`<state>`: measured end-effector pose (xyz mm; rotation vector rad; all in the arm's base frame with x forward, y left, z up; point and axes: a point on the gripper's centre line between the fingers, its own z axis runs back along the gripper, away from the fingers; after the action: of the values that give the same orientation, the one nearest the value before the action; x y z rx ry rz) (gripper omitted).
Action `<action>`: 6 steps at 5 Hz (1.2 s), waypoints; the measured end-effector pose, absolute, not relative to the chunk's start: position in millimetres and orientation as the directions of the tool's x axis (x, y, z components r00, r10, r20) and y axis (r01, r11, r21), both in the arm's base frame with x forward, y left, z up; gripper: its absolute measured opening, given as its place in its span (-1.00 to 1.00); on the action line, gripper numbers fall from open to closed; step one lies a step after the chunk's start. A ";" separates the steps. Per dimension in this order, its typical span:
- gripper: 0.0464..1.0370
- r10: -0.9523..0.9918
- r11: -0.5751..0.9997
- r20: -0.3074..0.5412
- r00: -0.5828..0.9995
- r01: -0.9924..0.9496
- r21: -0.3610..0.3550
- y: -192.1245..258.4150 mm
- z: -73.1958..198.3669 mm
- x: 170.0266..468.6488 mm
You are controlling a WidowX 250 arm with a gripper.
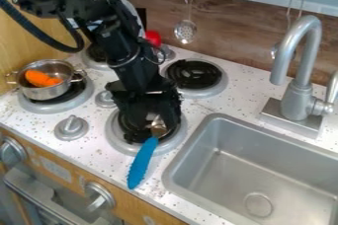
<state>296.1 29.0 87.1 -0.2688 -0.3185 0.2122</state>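
Claw [155,120] stood low over the front burner nearest the sink [231,169], at the metal end of a blue-handled utensil [143,162]; how far open, or whether it had hold, could not be told. The arm partly hid that burner and a red object [153,38] behind. Counted on bench [99,135]: burners, 4; pot [49,78], 1, on the other front burner, orange item [41,78] inside. Faucet [300,71], 1, behind sink. Slotted ladle [186,31], 1, hung at wall.

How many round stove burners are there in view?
4: one burner under the shiny metal pot, one burner below the black robot hand, one burner by the brown wall, and one burner, partly hidden, behind the black arm.
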 end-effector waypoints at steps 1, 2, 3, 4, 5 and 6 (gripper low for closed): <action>0.92 0.246 0.941 0.254 0.935 -0.167 -0.295 27.7 80.6 293.6; 0.92 0.343 0.913 0.256 0.904 -0.257 -0.316 57.6 86.8 294.1; 0.92 0.425 0.887 0.285 0.859 -0.331 -0.323 97.7 101.1 307.1; 0.92 0.484 0.867 0.336 0.808 -0.391 -0.308 128.9 125.3 317.6; 0.92 0.591 0.806 0.402 0.699 -0.524 -0.275 175.2 149.7 317.8; 0.92 0.665 0.725 0.462 0.587 -0.656 -0.212 215.9 175.2 312.8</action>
<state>312.8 215.9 175.2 -0.0194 -0.5463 0.7698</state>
